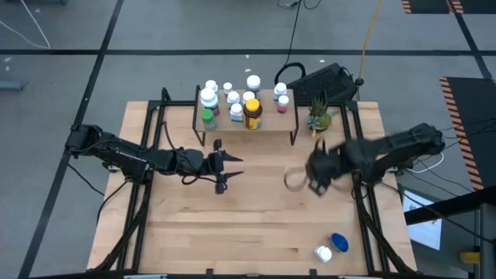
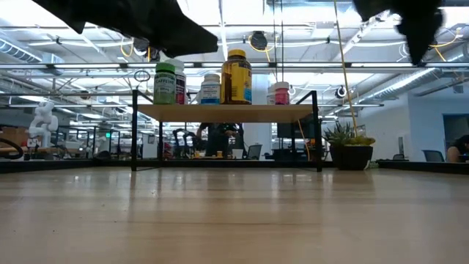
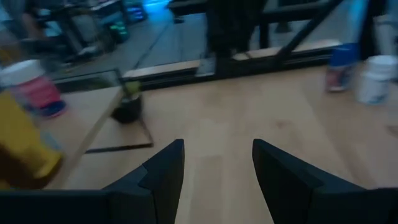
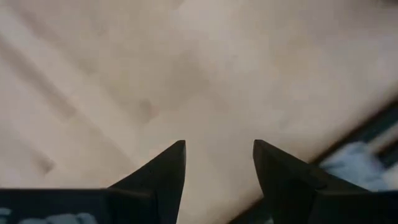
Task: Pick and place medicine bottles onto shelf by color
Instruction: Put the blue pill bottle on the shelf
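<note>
Most of the medicine bottles [image 1: 232,102] stand together on the shelf [image 1: 267,122], which is at the far side of the table [image 1: 256,225], near its middle. Among them, at the front edge of the shelf, there is a green bottle [image 1: 208,118] on the left and an amber bottle [image 1: 252,113] with a yellow cap more to the middle; the others around them are mainly white with white caps. In the low view the green one [image 2: 165,82] and the amber one [image 2: 236,76] stand upright on the board. Two more bottles are not on the shelf: a blue bottle [image 1: 339,242] and a white bottle [image 1: 323,253] are just beside each other at the near right corner of the table, well apart from the shelf.

The left gripper [image 1: 225,170] hangs over the table just in front of the shelf's left part. Its fingers [image 3: 163,174] are apart and nothing is between them. The right gripper [image 1: 319,180] is over the right half of the table, in front of the shelf's right end. Its fingers [image 4: 163,172] are also apart, with only bare wood showing between them.

A small potted plant [image 1: 318,118] stands just to the right of the shelf, and a dark chair [image 1: 325,80] is behind it, beyond the far edge.
</note>
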Tool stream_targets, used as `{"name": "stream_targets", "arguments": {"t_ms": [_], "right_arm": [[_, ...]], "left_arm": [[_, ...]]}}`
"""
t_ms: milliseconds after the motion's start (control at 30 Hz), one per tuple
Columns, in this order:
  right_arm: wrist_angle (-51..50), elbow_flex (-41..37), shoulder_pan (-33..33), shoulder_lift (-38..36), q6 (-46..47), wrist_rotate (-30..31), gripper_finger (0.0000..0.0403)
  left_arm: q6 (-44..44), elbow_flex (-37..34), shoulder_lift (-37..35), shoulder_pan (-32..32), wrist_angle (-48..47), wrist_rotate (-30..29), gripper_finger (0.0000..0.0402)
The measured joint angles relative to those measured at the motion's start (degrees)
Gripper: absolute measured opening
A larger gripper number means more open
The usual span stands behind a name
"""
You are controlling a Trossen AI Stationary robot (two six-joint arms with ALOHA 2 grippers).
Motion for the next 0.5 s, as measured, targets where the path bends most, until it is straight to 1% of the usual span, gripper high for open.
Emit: {"name": "stream_targets", "arguments": {"t_ms": [100,167,267,367,433,500], "right_arm": [[5.3,-4.15,10.2,0.02,9.6,-0.84,0.018],[8.15,-6.08,16.31,0.61,15.85,-3.24,0.018],[9.85,-6.86,23.39,2.05,27.37,-7.31,0.018],[11.14,-6.86,29.45,2.74,37.9,-9.94,0.018],[13.07,-6.86,32.74,3.14,42.14,-10.71,0.018],[15.2,-6.86,35.84,3.59,42.89,-10.31,0.018]], "left_arm": [[0.02,0.0,-0.01,-0.02,-0.18,5.76,0.0191],[0.02,0.0,0.01,-0.16,-0.19,8.5,0.0191],[0.84,0.0,0.01,-0.25,0.24,8.92,0.0191],[1.18,0.0,0.01,0.03,1.66,8.51,0.0191],[-0.86,0.0,-0.01,0.16,1.83,8.48,0.0191],[-3.72,0.0,0.0,-0.36,1.15,8.27,0.0191]]}}
